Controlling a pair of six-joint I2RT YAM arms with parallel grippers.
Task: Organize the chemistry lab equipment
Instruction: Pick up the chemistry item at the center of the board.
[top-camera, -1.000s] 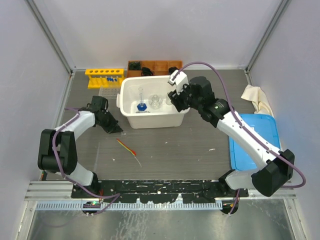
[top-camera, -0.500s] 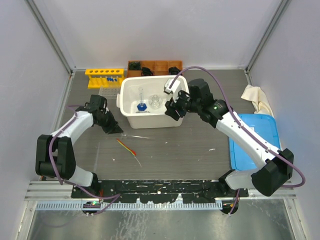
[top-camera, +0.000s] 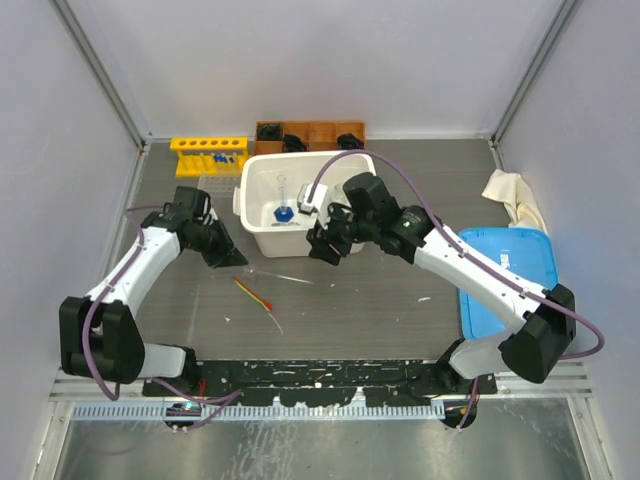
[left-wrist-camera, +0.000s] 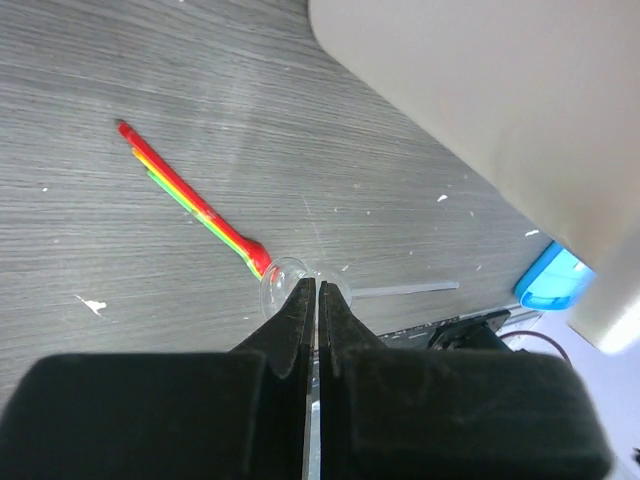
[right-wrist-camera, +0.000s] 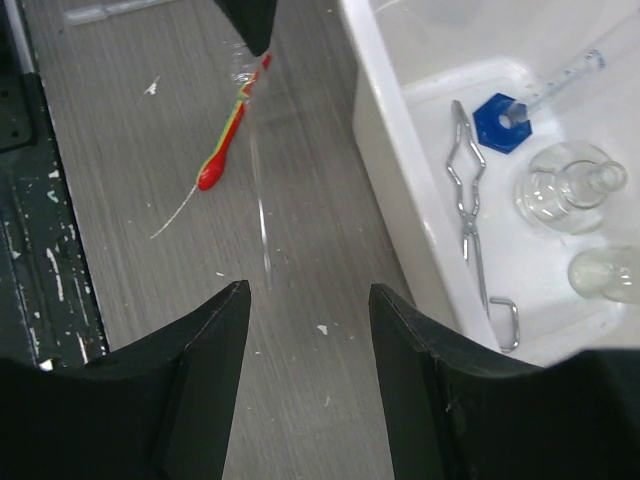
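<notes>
Chemistry lab equipment, from my left: the yellow six-hole tube rack (top-camera: 208, 155) stands well beyond my left pincer (top-camera: 228, 257). That pincer is clenched on a thin clear tube, tips angled down toward the table. Just beside those tips lies the rounded end of that tube (left-wrist-camera: 400, 290). Near them too is one end of the thin red-orange stick (left-wrist-camera: 190, 195), whose long axis runs away from the tips, slanting toward the near table edge. My right pincer (right-wrist-camera: 308, 290) hangs released over bare table. The stick is ahead of it and off to its left, well apart, lying roughly lengthwise to my fingers, so the jaws would close across it. To that pincer's right, the white bin (right-wrist-camera: 395, 170) holds the metal tongs (right-wrist-camera: 468, 232) and two clear glass flasks (right-wrist-camera: 560, 190). I judge my left pincer nearer the stick, though only the right stands ready to take it.
</notes>
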